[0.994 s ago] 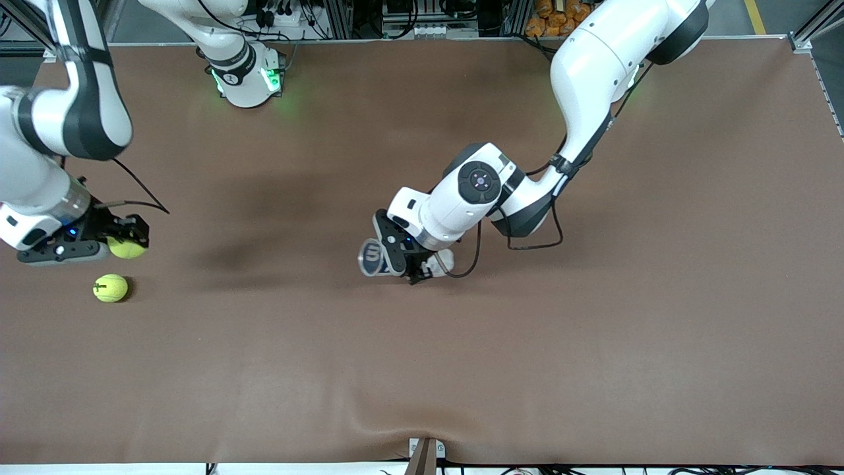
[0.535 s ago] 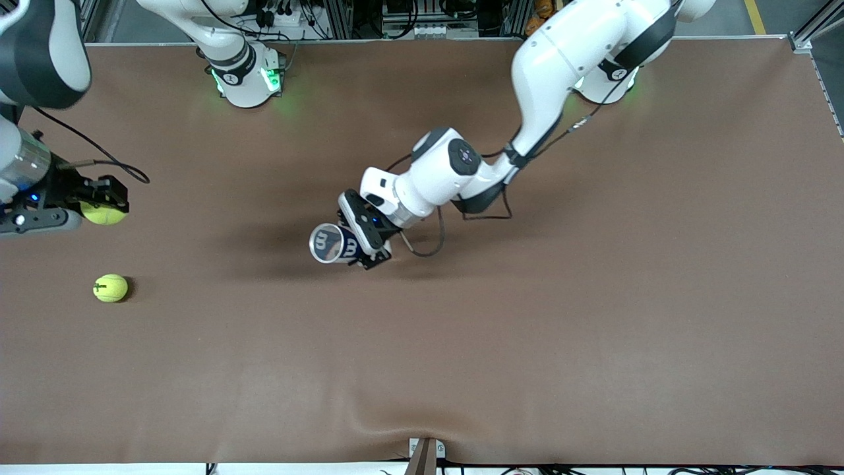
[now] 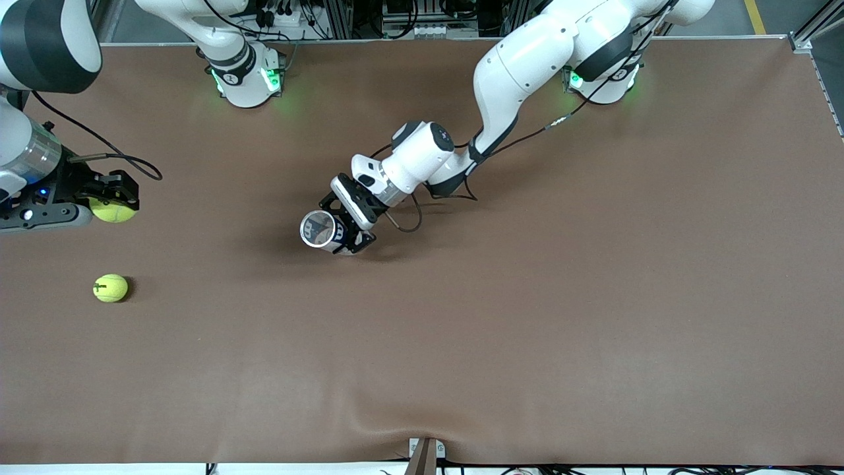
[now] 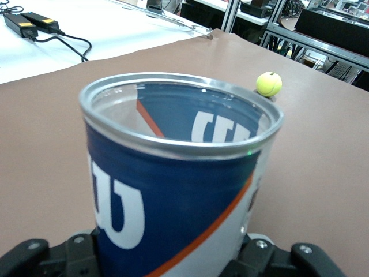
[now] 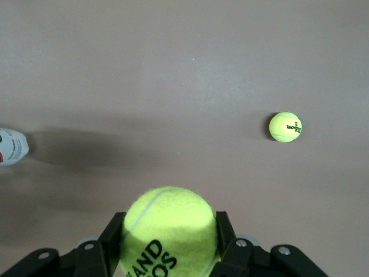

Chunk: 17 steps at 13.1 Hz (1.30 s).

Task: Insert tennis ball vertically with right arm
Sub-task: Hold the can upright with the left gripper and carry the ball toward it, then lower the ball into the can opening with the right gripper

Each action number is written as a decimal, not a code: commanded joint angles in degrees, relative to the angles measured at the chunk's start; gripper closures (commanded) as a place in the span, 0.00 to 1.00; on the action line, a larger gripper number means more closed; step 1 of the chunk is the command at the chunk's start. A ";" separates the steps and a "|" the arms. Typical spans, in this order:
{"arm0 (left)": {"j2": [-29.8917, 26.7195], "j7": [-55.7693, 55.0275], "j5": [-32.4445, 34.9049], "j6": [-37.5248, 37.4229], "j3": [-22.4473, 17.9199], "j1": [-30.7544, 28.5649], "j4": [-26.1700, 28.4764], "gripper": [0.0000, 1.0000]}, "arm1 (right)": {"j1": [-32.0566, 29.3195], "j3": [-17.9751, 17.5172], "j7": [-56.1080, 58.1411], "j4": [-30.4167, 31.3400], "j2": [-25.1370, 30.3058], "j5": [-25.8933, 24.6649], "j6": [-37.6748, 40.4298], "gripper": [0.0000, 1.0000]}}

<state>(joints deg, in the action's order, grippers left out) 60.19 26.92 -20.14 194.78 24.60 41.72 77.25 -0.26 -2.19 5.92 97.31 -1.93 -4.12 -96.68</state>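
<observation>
Right end effector [image 3: 109, 198] hangs over the right arm's end of the brown table [image 3: 593, 316], fingers pinched on 1 tennis ball [image 5: 169, 231]. A 2nd tennis ball [image 3: 111, 288] rests on the table nearby, nearer the front camera. Left end effector [image 3: 346, 227] grips a blue-and-white ball can [image 4: 173, 184], open mouth up, mid-table.

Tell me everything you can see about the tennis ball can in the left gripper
The can is a clear plastic tube with a silver metal rim and a blue label bearing white letters and an orange stripe. Its mouth is open, with no lid on it, and nothing shows inside. It stands about upright near the middle of the table; whether its base touches the table cannot be seen. The left gripper has its fingers around its lower body.
</observation>
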 commanded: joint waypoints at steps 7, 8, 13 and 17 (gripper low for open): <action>4.50 -0.29 -0.95 7.98 -0.96 4.42 -1.57 0.27 | 11.05 0.25 -20.13 -1.07 -2.55 2.98 -1.05 1.00; 4.59 -0.29 -0.95 8.15 -1.05 4.60 -1.57 0.27 | 12.46 0.25 -22.86 -0.90 -2.98 2.98 -1.05 1.00; 5.38 -0.29 -1.12 8.77 -2.36 6.00 -1.48 0.19 | 19.05 0.25 -34.55 0.33 -4.39 2.45 -1.05 1.00; 5.38 -0.29 -1.21 8.77 -2.72 6.09 -1.13 0.16 | 23.45 0.25 -40.80 0.42 -8.78 2.36 -3.50 1.00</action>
<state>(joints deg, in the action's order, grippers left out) 64.25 26.82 -20.15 203.09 22.55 46.75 77.13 21.38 -2.47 -31.85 98.01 -8.51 -1.64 -98.79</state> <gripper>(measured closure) 0.163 0.326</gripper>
